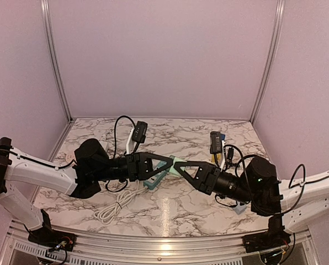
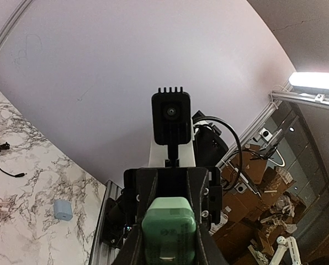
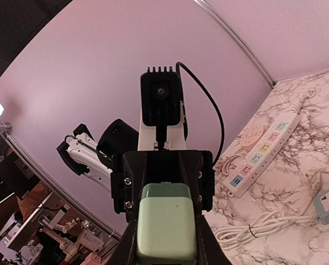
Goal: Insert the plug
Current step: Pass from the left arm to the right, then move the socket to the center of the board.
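Worktop [image 1: 175, 212] of marbled stone, just one, carries two arms, left [image 1: 43, 171] and right [image 1: 313, 190], meeting nose to nose above its middle. One white power strip [image 3: 264, 149] with coloured sockets lies flat on it. One white cable [image 3: 264, 226] loops beside the strip, and one pale blue socket block [image 3: 327, 201] sits near the cable. One green plug [image 3: 165, 223] is held off the surface between the two grippers. The left gripper [image 1: 170, 162] is clamped on one end, and the right gripper [image 1: 182, 167] is clamped on the opposite end.

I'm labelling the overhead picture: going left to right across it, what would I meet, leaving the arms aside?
white coiled cable → mint-green plug → light-blue adapter
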